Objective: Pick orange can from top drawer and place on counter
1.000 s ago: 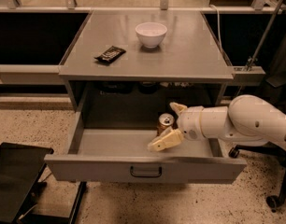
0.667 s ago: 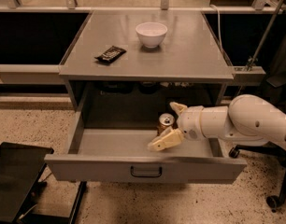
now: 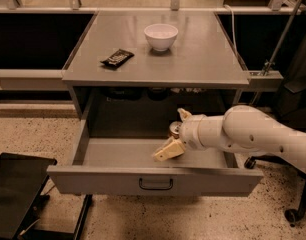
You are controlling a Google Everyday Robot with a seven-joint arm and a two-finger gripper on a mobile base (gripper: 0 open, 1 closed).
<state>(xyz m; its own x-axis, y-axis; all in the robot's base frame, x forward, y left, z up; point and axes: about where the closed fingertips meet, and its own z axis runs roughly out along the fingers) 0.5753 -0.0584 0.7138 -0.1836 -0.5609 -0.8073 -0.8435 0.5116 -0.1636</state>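
Note:
The top drawer [image 3: 153, 180] is pulled out, its dark bar handle facing me. The orange can [image 3: 174, 129] stands upright in the right half of the drawer; only its silver top and a little of its side show. My gripper [image 3: 175, 132] reaches in from the right. Its jaws are open, with one fingertip [image 3: 167, 151] in front of the can and the other [image 3: 183, 114] behind it. The can sits between them, and I cannot tell whether either finger touches it. The grey counter [image 3: 203, 59] lies above the drawer.
A white bowl [image 3: 161, 36] and a dark snack packet [image 3: 117, 58] lie on the counter. A black seat [image 3: 18, 189] stands at the lower left by the drawer corner. Chair casters [image 3: 293, 215] stand at the right. Dark items sit at the back under the counter.

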